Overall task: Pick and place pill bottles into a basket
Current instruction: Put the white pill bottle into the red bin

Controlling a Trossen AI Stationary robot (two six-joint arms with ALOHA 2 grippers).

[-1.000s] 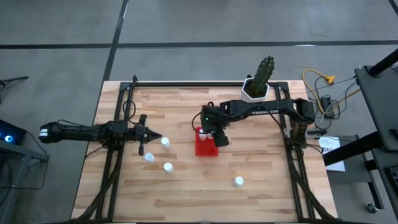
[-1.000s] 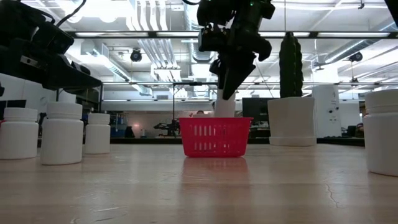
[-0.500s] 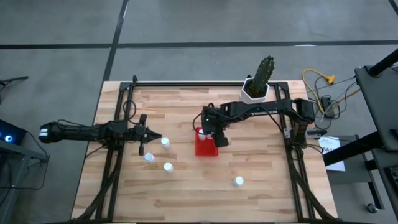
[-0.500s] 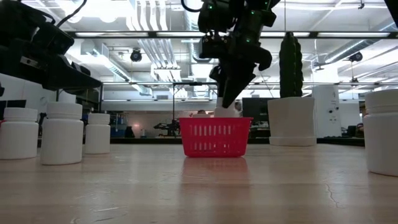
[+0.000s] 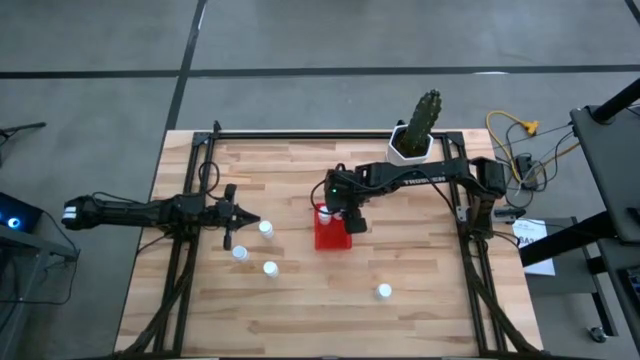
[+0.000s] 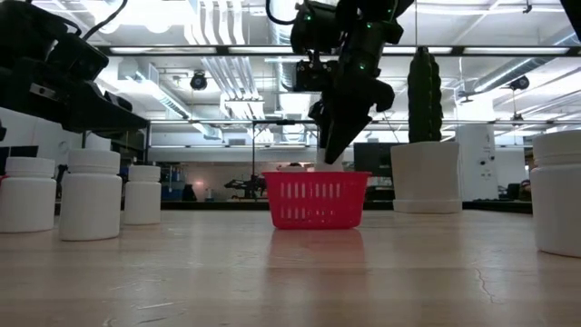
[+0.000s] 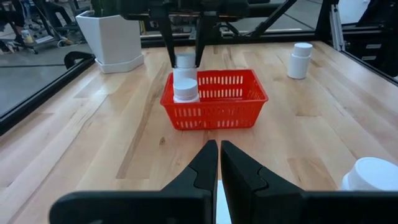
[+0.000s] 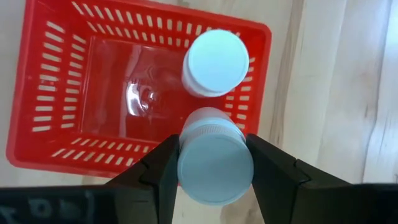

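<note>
The red basket (image 5: pixel 332 233) stands mid-table and holds one white pill bottle (image 8: pixel 216 62) upright. My right gripper (image 8: pixel 216 165) is over the basket's far part, shut on a second pill bottle (image 8: pixel 216 163) that reaches down into it. Three more bottles (image 5: pixel 265 229) (image 5: pixel 240 252) (image 5: pixel 270 268) stand on the table left of the basket, and one (image 5: pixel 384 291) stands near the front right. My left gripper (image 7: pixel 219 163) is shut and empty, held level beside the left bottles and pointing at the basket (image 7: pixel 214 99). My right gripper pinches the bottle's upper part at the cap (image 8: pixel 186 163) between its two fingers (image 8: pixel 163 167), one on each side. The fingers come from above, pointing down. The bottle is upright, its lower part inside the basket beside the other bottle; whether its base rests on the basket floor is hidden.
A white pot with a cactus (image 5: pixel 412 140) stands at the table's far edge, behind the basket. Dark frame rails (image 5: pixel 180 270) run along the table's left and right sides. Bare wood lies between the basket and the table's near edge.
My right gripper has gone down with the pill bottle, still shut on it. The bottle, which stood mostly above the basket's rim, now sits mostly below it, still upright.
</note>
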